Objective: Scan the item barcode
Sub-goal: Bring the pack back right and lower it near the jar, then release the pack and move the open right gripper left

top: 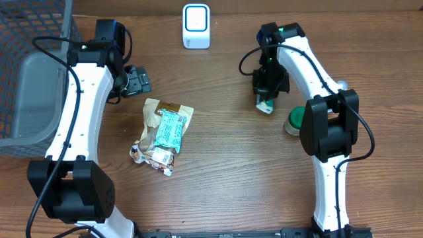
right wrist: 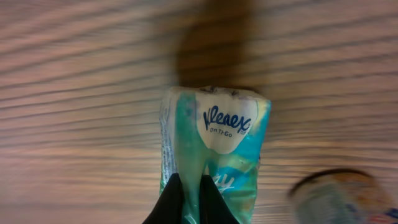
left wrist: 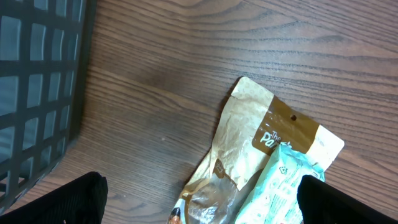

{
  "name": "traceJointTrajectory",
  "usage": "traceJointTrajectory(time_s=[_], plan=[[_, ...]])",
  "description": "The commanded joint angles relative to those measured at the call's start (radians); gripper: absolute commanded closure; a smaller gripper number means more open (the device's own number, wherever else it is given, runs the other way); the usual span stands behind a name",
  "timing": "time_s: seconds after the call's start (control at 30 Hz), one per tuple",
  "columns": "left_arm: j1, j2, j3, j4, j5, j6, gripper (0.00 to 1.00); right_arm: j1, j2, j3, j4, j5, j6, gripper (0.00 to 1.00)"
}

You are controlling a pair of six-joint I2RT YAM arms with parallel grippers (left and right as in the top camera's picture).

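Black wire basket [top: 26,39], far left of the tabletop [top: 225,185]: no part in this step. Left fingers [top: 137,80], next along: spread to full width, holding nothing, poised above the upper end of the snack pile; you need not use them here. Brown pouch [top: 153,116] with teal packet [top: 170,129] lying on it, left of centre: loose stock, untouched. White scanner [top: 196,26], back edge, centre: blue-rimmed window visible from above. Right fingers [top: 267,96], right of the scanner and nearer the front: pinched tight on one end of the tissue pack [right wrist: 214,143], a green-and-white soft pack with its logo side toward the wrist camera. It appears to be lifted off the wood, though that is not certain. No barcode shows on the face in view, so it is probably on another side. To do the step well, set the pack down on the table beside the green-lidded jar. Hold it steady, then open the fingers. Soft film creases, so do not squeeze harder. Green-lidded jar [top: 295,119], just right of the pack: do not knock it as you go.
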Motion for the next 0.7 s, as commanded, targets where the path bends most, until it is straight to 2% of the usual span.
traceJointTrajectory(time_s=[0.0,0.03,0.1,0.17,0.53,0.67], plan=[[-0.007,0.001,0.016,0.001,-0.012,0.012,0.00,-0.008,-0.019,-0.045,0.006,0.146,0.026,0.96],[-0.007,0.001,0.016,0.001,-0.012,0.012,0.00,-0.008,-0.019,-0.055,0.008,0.161,0.025,0.93],[-0.007,0.001,0.016,0.001,-0.012,0.012,0.00,-0.008,-0.019,-0.069,0.015,0.172,0.025,0.75],[-0.007,0.001,0.016,0.001,-0.012,0.012,0.00,-0.008,-0.019,-0.071,0.017,0.171,0.025,0.62],[-0.007,0.001,0.016,0.001,-0.012,0.012,0.00,0.003,-0.021,0.045,-0.008,0.114,0.051,0.62],[-0.007,0.001,0.016,0.001,-0.012,0.012,0.00,0.058,-0.021,0.036,0.061,0.065,0.072,0.62]])
